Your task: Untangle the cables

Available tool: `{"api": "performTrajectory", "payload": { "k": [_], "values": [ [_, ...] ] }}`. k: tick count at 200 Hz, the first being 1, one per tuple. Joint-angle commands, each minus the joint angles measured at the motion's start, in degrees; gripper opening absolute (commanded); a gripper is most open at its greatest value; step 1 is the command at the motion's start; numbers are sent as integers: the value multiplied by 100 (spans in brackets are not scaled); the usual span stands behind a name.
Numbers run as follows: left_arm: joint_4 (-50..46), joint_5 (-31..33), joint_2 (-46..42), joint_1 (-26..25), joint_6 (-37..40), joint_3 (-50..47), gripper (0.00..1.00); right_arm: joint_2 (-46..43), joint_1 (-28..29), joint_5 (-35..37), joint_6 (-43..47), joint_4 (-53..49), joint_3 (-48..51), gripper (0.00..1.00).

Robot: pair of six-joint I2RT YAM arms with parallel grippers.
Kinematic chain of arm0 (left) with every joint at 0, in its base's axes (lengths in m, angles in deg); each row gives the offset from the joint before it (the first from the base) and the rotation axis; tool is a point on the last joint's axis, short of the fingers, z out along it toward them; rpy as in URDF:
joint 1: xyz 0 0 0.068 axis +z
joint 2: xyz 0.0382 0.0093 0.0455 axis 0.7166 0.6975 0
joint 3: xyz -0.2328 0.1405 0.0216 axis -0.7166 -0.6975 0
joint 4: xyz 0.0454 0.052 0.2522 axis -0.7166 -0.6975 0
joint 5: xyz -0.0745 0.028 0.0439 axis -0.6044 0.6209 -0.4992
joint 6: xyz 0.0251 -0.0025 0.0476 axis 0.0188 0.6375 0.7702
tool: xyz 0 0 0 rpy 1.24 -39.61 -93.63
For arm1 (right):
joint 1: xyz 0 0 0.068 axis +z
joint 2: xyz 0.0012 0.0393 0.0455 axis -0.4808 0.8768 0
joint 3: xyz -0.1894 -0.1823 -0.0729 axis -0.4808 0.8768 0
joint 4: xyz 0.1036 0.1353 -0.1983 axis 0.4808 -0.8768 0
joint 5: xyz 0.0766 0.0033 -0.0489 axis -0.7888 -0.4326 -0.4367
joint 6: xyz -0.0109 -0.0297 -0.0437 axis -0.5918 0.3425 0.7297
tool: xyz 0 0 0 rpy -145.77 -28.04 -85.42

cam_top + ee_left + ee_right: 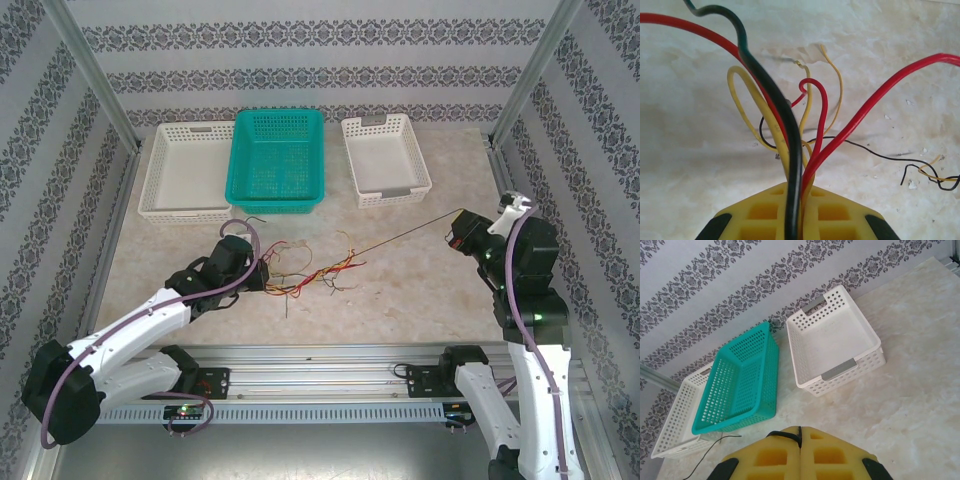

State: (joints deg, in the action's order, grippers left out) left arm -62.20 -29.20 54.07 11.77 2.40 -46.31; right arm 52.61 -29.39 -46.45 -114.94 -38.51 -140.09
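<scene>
The cables (pixel 312 272), a loose tangle of red, yellow and black wires, are spread on the marble table (pixel 420 300) just in front of the teal basket (pixel 275 203). Their left end is gathered into the left gripper (pixel 262 278); in the left wrist view its yellow fingers (pixel 760 212) are seen pressed together on a thick black cable (pixel 772 95), red strands and yellow strands, which fan upward and outward from the clamp over the table. One thin black wire (pixel 400 234) is drawn out of the tangle in a taut line to the right gripper (pixel 456 228), raised at the right, well apart from the bundle. Its yellow fingers (pixel 770 457) are closed, the wire being pinched at their tips. A white basket (pixel 185 212) is set left of the teal one, and another (pixel 395 193) to its right.
</scene>
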Motion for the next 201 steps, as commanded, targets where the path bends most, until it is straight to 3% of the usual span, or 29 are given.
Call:
{"api": "performTrajectory", "payload": {
  "k": [1, 37, 68, 80, 136, 201],
  "values": [
    [-809, 524, 3, 102, 348, 24, 0, 42, -144, 567, -56, 310, -207, 0],
    [-247, -210, 245, 89, 270, 87, 0, 434, -138, -811, -294, 651, 373, 0],
    [77, -588, 520, 8, 166, 315, 0, 368, -28, -1254, -614, 1421, 1236, 0],
    [165, -696, 608, -44, 153, 420, 0, 438, 88, -1420, -565, 1595, 1411, 6],
    [340, -479, 1070, -607, 150, 937, 0, 791, 1573, -961, -80, 1992, 1835, 49],
    [419, 321, 748, -828, 38, 1092, 0, 1336, 2264, -569, 33, 1818, 2233, 56]
  ]
}}
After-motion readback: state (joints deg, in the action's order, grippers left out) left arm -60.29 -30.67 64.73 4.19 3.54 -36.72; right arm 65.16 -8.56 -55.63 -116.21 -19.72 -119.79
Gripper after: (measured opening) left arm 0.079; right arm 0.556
